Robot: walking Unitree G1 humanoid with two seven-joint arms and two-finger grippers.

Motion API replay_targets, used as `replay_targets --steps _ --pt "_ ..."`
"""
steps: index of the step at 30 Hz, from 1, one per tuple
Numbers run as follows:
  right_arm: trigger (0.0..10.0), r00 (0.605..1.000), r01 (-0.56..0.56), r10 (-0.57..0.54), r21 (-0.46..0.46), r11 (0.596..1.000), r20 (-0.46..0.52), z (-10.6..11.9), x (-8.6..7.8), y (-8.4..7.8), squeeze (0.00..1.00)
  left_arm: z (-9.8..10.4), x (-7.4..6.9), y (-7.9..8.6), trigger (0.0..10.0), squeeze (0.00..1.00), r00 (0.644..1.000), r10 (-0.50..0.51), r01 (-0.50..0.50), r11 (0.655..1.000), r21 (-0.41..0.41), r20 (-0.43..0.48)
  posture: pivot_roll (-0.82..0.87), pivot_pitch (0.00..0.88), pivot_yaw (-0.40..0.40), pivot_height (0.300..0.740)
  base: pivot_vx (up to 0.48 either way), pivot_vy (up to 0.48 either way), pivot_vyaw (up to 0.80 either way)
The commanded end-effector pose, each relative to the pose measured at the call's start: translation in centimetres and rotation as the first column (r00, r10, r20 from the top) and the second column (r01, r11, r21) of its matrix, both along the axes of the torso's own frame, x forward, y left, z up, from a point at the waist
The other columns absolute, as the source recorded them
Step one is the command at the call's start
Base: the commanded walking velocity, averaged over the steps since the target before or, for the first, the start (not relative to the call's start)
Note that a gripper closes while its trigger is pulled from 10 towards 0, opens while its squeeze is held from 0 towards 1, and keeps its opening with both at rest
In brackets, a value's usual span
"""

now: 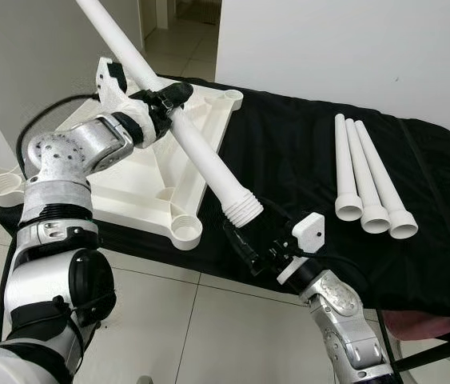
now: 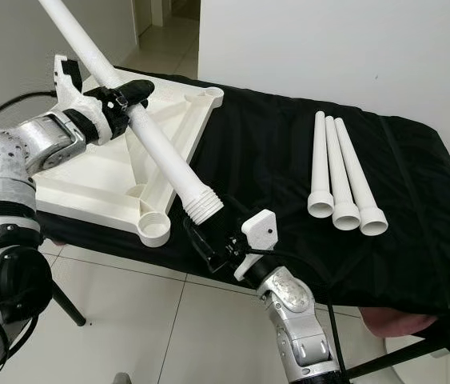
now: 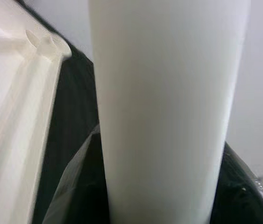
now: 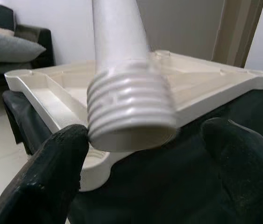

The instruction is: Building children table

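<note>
A long white table leg point(image 1: 193, 140) slants over the table, its threaded end point(image 1: 243, 210) lowest and nearest me. My left gripper point(image 1: 165, 100) is shut on the leg's shaft, which looms close in the left wrist view point(image 3: 164, 116). The white tabletop point(image 1: 141, 184) lies upside down on the black cloth, a round corner socket point(image 1: 185, 230) at its near edge. My right gripper point(image 1: 254, 230) is open just below the threaded end point(image 4: 131, 112); its fingertips point(image 4: 52, 172) stand on either side of it, and the other finger stays clear.
Three more white legs point(image 1: 368, 176) lie side by side on the black cloth point(image 1: 288, 152) to the right. The table's near edge drops to a tiled floor point(image 1: 201, 328). A white wall stands behind, a doorway at the back left.
</note>
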State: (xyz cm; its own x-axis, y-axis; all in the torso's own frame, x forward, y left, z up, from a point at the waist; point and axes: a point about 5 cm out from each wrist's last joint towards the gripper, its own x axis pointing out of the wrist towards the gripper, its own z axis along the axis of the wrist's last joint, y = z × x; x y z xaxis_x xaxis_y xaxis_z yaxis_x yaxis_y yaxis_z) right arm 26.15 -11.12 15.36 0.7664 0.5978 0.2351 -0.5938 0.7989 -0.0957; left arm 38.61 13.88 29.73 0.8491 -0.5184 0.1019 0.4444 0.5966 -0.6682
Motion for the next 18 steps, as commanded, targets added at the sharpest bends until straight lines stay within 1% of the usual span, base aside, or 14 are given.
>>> replay_targets --steps 1,2,3,4,5,6,7,8,10,11,13,15,16,18 --pt "10.0 0.999 0.044 -0.044 -0.013 0.999 0.002 0.5 0.5 -1.1 0.0 1.1 -0.4 -0.1 10.0 0.0 0.989 -0.057 0.05 0.997 0.054 0.133 0.03 0.0 -0.065 0.74 0.0 0.0 0.0" --pt "10.0 0.999 0.044 -0.044 -0.013 0.999 0.002 0.5 0.5 -1.1 0.0 1.1 -0.4 -0.1 10.0 0.0 0.989 -0.057 0.05 0.997 0.054 0.133 0.03 0.0 -0.065 0.74 0.0 0.0 0.0" --pt "10.0 0.999 0.04 -0.04 -0.048 0.998 -0.01 0.6 0.6 -1.2 0.0 1.3 -0.5 -0.4 10.0 0.0 0.984 -0.051 0.036 0.995 0.089 0.171 0.03 0.0 -0.067 0.74 0.0 0.0 0.0" --pt "10.0 0.999 0.04 -0.04 -0.048 0.998 -0.01 0.6 0.6 -1.2 0.0 1.3 -0.5 -0.4 10.0 0.0 0.984 -0.051 0.036 0.995 0.089 0.171 0.03 0.0 -0.067 0.74 0.0 0.0 0.0" --pt "10.0 1.0 0.024 -0.024 -0.09 0.996 -0.002 0.8 0.7 -1.1 0.0 1.6 -0.5 -0.5 10.0 0.0 0.978 -0.03 0.006 0.994 0.112 0.208 0.02 0.0 -0.071 0.74 0.0 0.0 0.0" --pt "10.0 1.0 0.024 -0.024 -0.09 0.996 -0.002 0.8 0.7 -1.1 0.0 1.6 -0.5 -0.5 10.0 0.0 0.978 -0.03 0.006 0.994 0.112 0.208 0.02 0.0 -0.071 0.74 0.0 0.0 0.0" --pt "10.0 1.0 0.003 -0.004 -0.138 0.99 -0.004 1.1 0.9 -0.9 0.0 2.2 -0.6 -0.7 10.0 0.0 0.968 -0.014 -0.019 0.992 0.128 0.25 0.02 0.0 -0.077 0.74 0.0 0.0 0.0" --pt "10.0 1.0 0.003 -0.004 -0.138 0.99 -0.004 1.1 0.9 -0.9 0.0 2.2 -0.6 -0.7 10.0 0.0 0.968 -0.014 -0.019 0.992 0.128 0.25 0.02 0.0 -0.077 0.74 0.0 0.0 0.0" --pt "10.0 0.999 -0.048 0.048 -0.204 0.978 -0.002 1.8 1.3 -0.4 0.0 3.4 -0.9 -1.0 10.0 0.0 0.945 0.017 -0.069 0.987 0.148 0.328 0.03 0.0 -0.084 0.74 0.0 0.0 0.0" --pt "10.0 0.999 -0.048 0.048 -0.204 0.978 -0.002 1.8 1.3 -0.4 0.0 3.4 -0.9 -1.0 10.0 0.0 0.945 0.017 -0.069 0.987 0.148 0.328 0.03 0.0 -0.084 0.74 0.0 0.0 0.0" --pt "10.0 0.998 -0.056 0.059 -0.22 0.974 0.007 2.5 1.7 -0.1 0.0 4.2 -1.2 -1.2 10.0 0.0 0.928 0.029 -0.093 0.983 0.156 0.371 0.03 0.0 -0.088 0.74 0.0 0.0 0.0" --pt "10.0 0.998 -0.056 0.059 -0.22 0.974 0.007 2.5 1.7 -0.1 0.0 4.2 -1.2 -1.2 10.0 0.0 0.928 0.029 -0.093 0.983 0.156 0.371 0.03 0.0 -0.088 0.74 0.0 0.0 0.0" --pt "10.0 0.998 -0.061 0.065 -0.224 0.973 0.014 2.9 2.0 0.1 0.0 4.5 -1.4 -1.4 10.0 0.0 0.917 0.032 -0.107 0.98 0.167 0.398 0.03 0.0 -0.089 0.74 0.0 0.0 0.0" --pt "10.0 0.997 -0.068 0.076 -0.228 0.971 0.023 3.3 2.3 0.4 0.0 4.7 -1.7 -1.7 10.0 0.0 0.908 0.026 -0.111 0.977 0.18 0.419 0.03 0.0 -0.089 0.74 0.0 0.0 0.0"
